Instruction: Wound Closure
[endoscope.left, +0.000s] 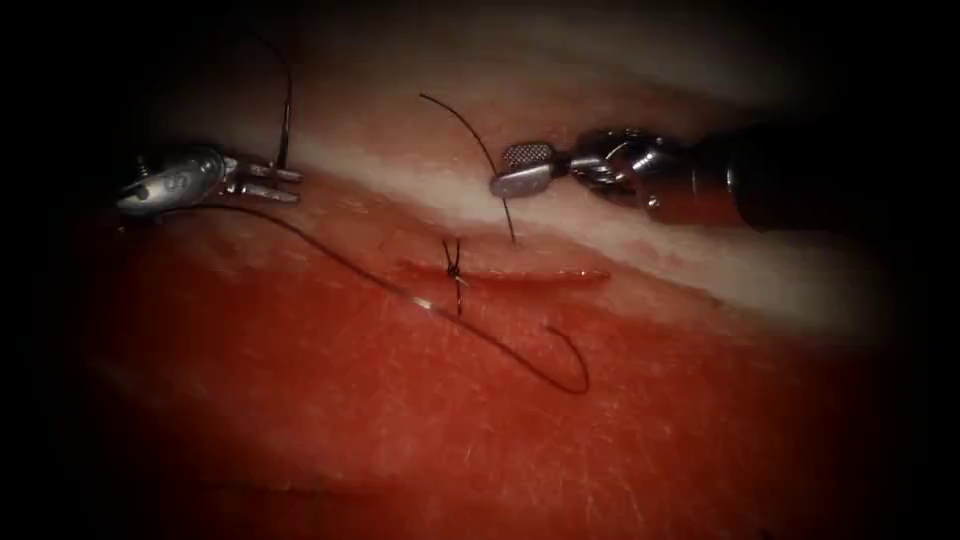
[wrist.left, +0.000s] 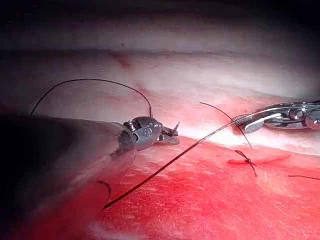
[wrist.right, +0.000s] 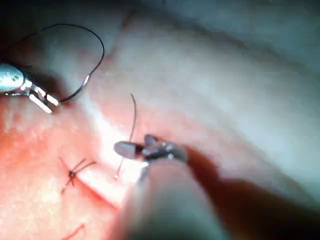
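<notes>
Tissue (endoscope.left: 400, 420) red, cut (endoscope.left: 540, 275) knotted – left claw (endoscope.left: 285, 183) grips needle (endoscope.left: 287, 120) clear of it, right claw (endoscope.left: 520, 168) parted, empty

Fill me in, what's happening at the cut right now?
The left pincer holds the curved needle near one end, lifted off the tissue. The right pincer stands open around a short thread end above the cut, where one knot is tied. The long thread trails across the tissue.
</notes>
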